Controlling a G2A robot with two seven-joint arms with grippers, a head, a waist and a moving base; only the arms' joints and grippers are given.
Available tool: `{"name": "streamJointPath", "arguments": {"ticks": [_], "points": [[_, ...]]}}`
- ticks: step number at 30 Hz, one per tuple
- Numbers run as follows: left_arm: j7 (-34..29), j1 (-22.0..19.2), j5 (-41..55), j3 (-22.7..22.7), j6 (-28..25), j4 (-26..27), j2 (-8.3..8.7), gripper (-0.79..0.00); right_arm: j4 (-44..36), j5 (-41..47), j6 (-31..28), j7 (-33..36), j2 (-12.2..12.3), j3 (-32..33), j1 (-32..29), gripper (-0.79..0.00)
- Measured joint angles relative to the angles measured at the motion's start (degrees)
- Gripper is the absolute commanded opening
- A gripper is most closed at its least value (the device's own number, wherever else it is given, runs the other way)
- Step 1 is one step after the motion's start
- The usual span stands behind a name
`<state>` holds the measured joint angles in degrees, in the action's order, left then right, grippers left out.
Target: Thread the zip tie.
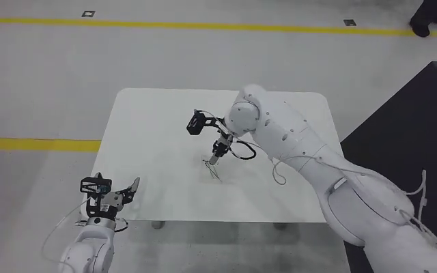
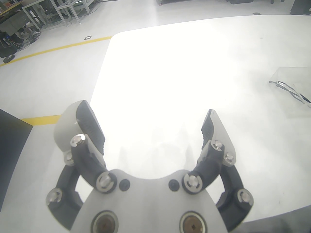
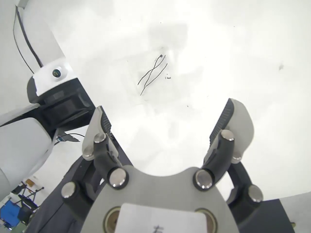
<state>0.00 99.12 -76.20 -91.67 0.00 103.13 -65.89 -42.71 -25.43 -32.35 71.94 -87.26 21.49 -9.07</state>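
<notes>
Right hand (image 3: 165, 104), fingers spread wide, hangs above zip ties (image 3: 153, 73), not touching. We see zip ties lying crossed, flat on tabletop (image 1: 157, 136) near its middle. Left hand (image 2: 146, 105) likewise spread, well apart from zip ties, over tabletop corner.

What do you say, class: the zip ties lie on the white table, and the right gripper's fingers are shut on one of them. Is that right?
Not quite. The zip ties do lie on the white table, but the right gripper has its fingers open and holds nothing; the right wrist view shows this.
</notes>
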Motion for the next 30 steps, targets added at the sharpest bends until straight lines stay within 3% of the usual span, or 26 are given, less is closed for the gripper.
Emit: {"name": "streamJointPath", "arguments": {"ticks": [10,12,13,14,16,23,24,26,27,28,30], "points": [[0.0,0.0,0.0,0.0,0.0,0.0,0.0,0.0,15.6,0.3,-10.6,-10.6,-6.2,-9.5,2.2,-0.012],[0.0,0.0,0.0,0.0,0.0,0.0,0.0,0.0,17.7,0.2,-11.7,-11.7,-7.1,-10.1,2.4,-0.197],[0.0,0.0,0.0,0.0,0.0,0.0,0.0,0.0,19.1,0.6,-11.9,-11.9,-7.7,-10.2,2.5,-0.379],[0.0,0.0,0.0,0.0,0.0,0.0,0.0,0.0,20.0,1.1,-11.9,-11.9,-8.1,-10.1,2.6,-0.434],[0.0,0.0,0.0,0.0,0.0,0.0,0.0,0.0,21.6,1.5,-12.1,-12.1,-9.1,-10.0,2.7,-0.477],[0.0,0.0,0.0,0.0,0.0,0.0,0.0,0.0,25.2,1.1,-12.6,-12.7,-12.1,-10.2,2.3,-0.517],[0.0,0.0,0.0,0.0,0.0,0.0,0.0,0.0,25.5,0.9,-12.5,-12.7,-12.5,-10.3,2.1,-0.514],[0.0,0.0,0.0,0.0,0.0,0.0,0.0,0.0,26.2,0.6,-12.5,-12.9,-13.3,-10.3,2.0,-0.413],[0.0,0.0,0.0,0.0,0.0,0.0,0.0,0.0,26.6,0.7,-12.7,-12.9,-13.5,-10.2,2.0,-0.083],[0.0,0.0,0.0,0.0,0.0,0.0,0.0,0.0,27.0,0.6,-13.0,-13.2,-13.9,-10.1,2.2,-0.031],[0.0,0.0,0.0,0.0,0.0,0.0,0.0,0.0,27.4,0.6,-13.3,-13.6,-14.1,-10.0,2.5,-0.031]]}}
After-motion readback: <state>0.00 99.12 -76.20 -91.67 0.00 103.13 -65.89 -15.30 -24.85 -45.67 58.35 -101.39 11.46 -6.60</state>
